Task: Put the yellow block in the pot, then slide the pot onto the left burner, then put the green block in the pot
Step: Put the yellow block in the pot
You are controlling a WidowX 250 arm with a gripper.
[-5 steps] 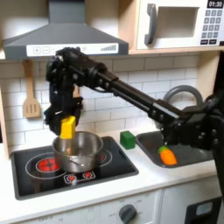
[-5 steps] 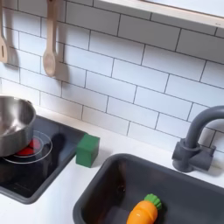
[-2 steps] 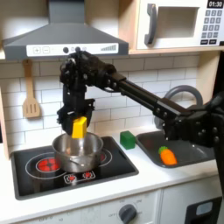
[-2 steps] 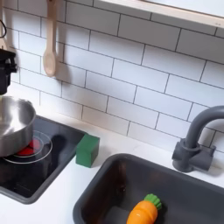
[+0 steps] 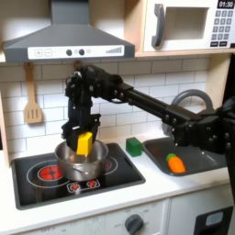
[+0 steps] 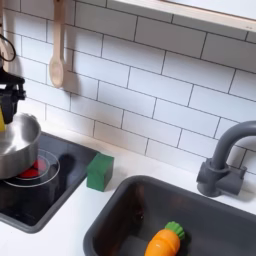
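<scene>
At the second exterior view's left edge, the shiny round silver steel pot (image 6: 16, 146) sits on the glossy black stovetop (image 6: 52, 190). The small dark green plastic block (image 6: 99, 171) stands just right of the stovetop, and an orange carrot-like toy (image 6: 163, 241) lies in the dark sink (image 6: 115, 215).

White subway-tile wall (image 6: 150, 90); grey range hood (image 5: 69, 37); microwave (image 5: 188, 25) above

- The microwave (image 5: 188, 25) at the top right of the first exterior view has a small display (image 5: 226, 5) reading "01:30".
- Below that display is a keypad (image 5: 221, 28) of buttons; their markings are too small to read.
- The stove's control panel (image 5: 81, 186) has red markings, also too blurred to read.
- No other text, brand or number can be read in either exterior view.
</scene>
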